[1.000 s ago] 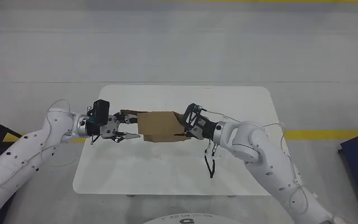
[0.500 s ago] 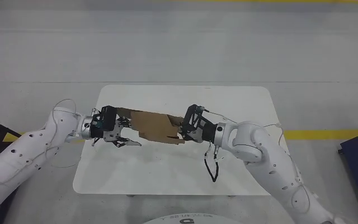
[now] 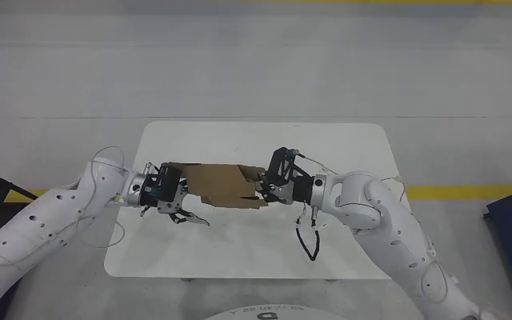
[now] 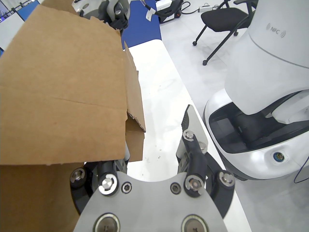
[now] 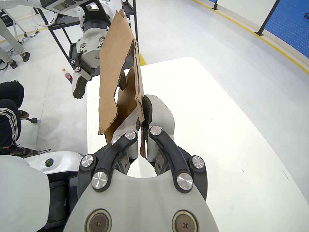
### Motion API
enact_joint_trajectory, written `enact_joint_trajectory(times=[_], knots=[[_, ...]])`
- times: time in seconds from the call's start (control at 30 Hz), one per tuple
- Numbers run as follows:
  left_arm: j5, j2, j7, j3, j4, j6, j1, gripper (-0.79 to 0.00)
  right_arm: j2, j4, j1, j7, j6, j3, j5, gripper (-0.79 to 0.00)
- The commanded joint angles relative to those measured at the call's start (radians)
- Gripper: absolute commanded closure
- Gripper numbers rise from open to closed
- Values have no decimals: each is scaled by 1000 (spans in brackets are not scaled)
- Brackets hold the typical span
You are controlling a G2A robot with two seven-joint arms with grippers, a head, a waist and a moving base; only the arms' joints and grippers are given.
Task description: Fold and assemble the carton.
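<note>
Flattened cardboard carton [image 3: 228, 184] over white table [image 3: 336, 240]. Right gripper [image 5: 142, 108] clamped on one carton end. Left gripper [image 3: 190, 205] at opposite end, fingers spread apart, one hidden behind carton.

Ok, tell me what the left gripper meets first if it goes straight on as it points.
Probably the carton: its near flap overlaps one side of the open left gripper. The other finger would pass beside it over the bare table, though depth is unclear.
</note>
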State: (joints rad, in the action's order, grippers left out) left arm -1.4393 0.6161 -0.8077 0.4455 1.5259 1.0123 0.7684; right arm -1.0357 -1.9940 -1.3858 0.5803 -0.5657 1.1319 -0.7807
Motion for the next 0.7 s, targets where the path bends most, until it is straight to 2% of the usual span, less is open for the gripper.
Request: enact_joint_trajectory(times=[0.0,0.07,0.17,0.47,0.67], knots=[[52,6,0,-13,-14,0,-6,-289,0,0,1,-1,2,-1,-3,0],[86,12,0,-36,-11,0,-17,-209,0,-2,2,-2,2,-4,-5,0],[110,19,7,-76,-10,0,-43,-12,0,0,3,-5,4,-7,-8,0],[164,40,66,-160,-18,0,-106,0,2,-2,1,-15,12,-5,-11,0],[175,38,45,-184,-24,0,-132,0,4,-7,-9,-29,12,5,-9,0]])
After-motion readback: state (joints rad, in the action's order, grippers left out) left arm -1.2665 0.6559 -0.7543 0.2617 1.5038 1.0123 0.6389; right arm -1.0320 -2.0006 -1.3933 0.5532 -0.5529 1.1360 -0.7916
